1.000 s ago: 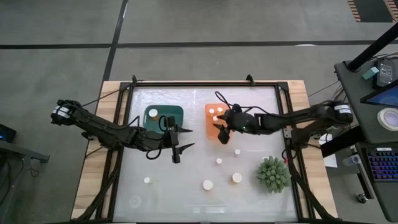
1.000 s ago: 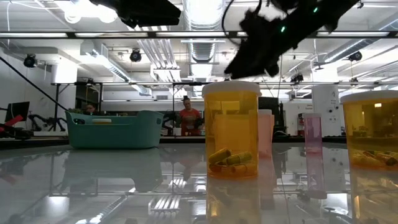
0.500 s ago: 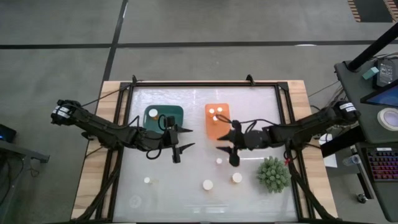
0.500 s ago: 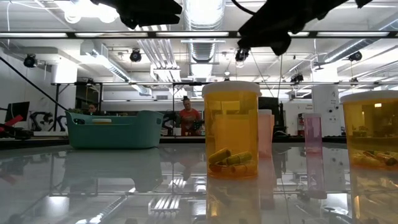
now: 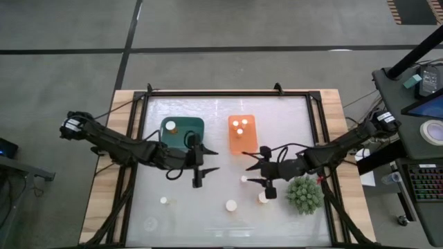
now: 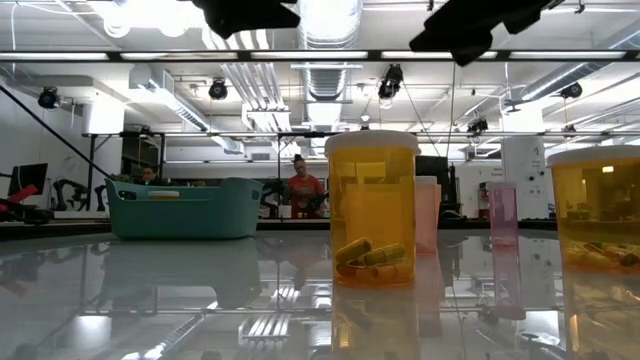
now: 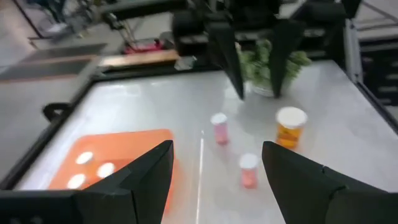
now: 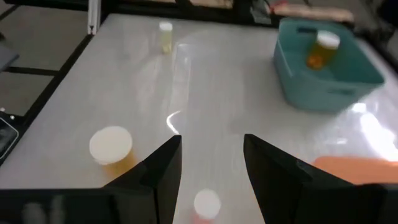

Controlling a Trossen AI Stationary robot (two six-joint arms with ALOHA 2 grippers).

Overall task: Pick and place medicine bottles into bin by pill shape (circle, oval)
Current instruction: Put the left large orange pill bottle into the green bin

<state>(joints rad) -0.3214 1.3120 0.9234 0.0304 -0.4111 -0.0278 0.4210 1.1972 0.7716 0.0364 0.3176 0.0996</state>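
Note:
Loose medicine bottles with white caps stand on the white table: one [image 5: 243, 178], one [image 5: 230, 205], one [image 5: 164, 200], and one [image 5: 262, 198] half under my right arm. One bottle [image 5: 171, 126] stands in the teal bin [image 5: 196, 124]. Three bottles [image 5: 240, 127] are in the orange bin [image 5: 243, 143]. My left gripper [image 5: 212, 160] hovers open between the two bins, above the table. My right gripper [image 5: 251, 173] hovers open just near of the orange bin, beside the bottle [image 8: 205, 204], with nothing between its fingers.
A spiky green plant [image 5: 303, 194] stands at the near right, close behind my right gripper. A black frame [image 5: 315, 117] borders the table. In the low view a wide amber bottle [image 6: 372, 205] stands close to the camera, another [image 6: 600, 215] at the right.
My right gripper has swung from over the orange bin toward the table's near edge and now hangs over the loose bottles, next to the plant. No bottle has moved.

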